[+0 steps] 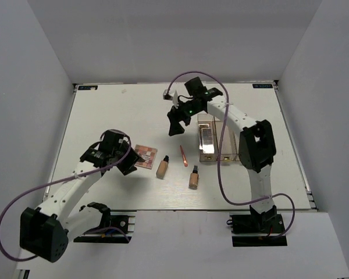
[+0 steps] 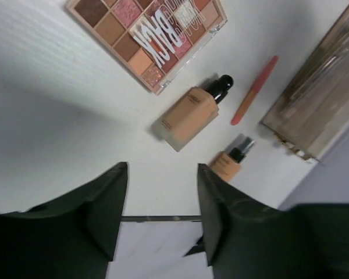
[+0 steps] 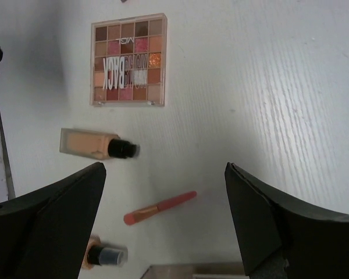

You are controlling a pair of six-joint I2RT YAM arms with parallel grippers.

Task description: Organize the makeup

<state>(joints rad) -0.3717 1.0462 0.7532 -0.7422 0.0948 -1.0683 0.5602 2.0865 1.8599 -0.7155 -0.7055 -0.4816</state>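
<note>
A multicolour eyeshadow palette (image 1: 145,156) lies flat at mid-table; it also shows in the left wrist view (image 2: 148,35) and the right wrist view (image 3: 128,61). A larger beige bottle (image 1: 162,167) (image 2: 192,110) (image 3: 96,144) lies right of it. A thin pink stick (image 1: 184,156) (image 2: 255,90) (image 3: 160,207) and a smaller beige bottle (image 1: 193,177) (image 2: 230,163) (image 3: 104,256) lie further right. Another palette (image 1: 206,138) lies in the clear box. My left gripper (image 1: 125,160) (image 2: 163,174) is open and empty, just left of the palette. My right gripper (image 1: 175,125) (image 3: 166,174) is open and empty, above the table beyond the stick.
The clear three-compartment box (image 1: 230,142) stands right of centre, under the right arm; its edge shows in the left wrist view (image 2: 320,110). White walls enclose the table on three sides. The near table edge (image 1: 180,210) runs in front of the arm bases.
</note>
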